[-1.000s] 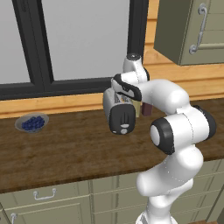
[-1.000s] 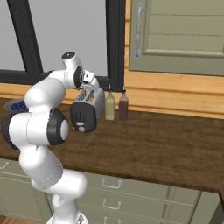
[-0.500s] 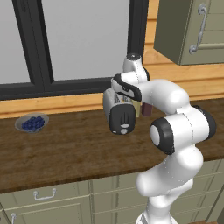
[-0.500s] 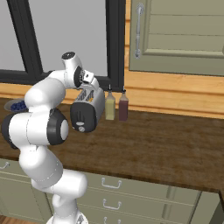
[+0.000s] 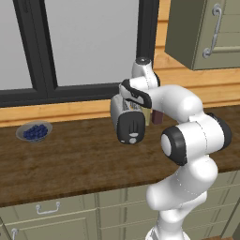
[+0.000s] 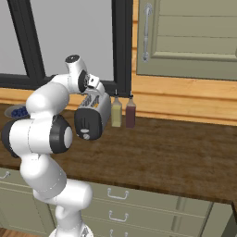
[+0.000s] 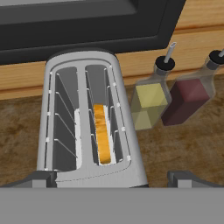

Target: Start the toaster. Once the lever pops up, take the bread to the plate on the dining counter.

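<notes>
Two slots on top of toaster (image 7: 89, 127) — bread (image 7: 101, 133) sits upright in right-hand slot, centre of hand view. Toaster stands on counter below window, centre of left base view, black end panel facing camera. Gripper (image 7: 111, 178) spread wide, released, above toaster, fingertips at lower edge of frame. Yellow bottle (image 7: 148, 105) and dark red bottle (image 7: 188, 98) just right of toaster. Blueberry bowl (image 5: 33, 131) at left of left base view.

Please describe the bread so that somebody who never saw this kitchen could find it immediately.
On the dark wooden counter below the window stands a silver toaster. The bread sits edge-up in its right slot as the hand view shows it, a golden strip; the neighbouring slot holds nothing.
</notes>
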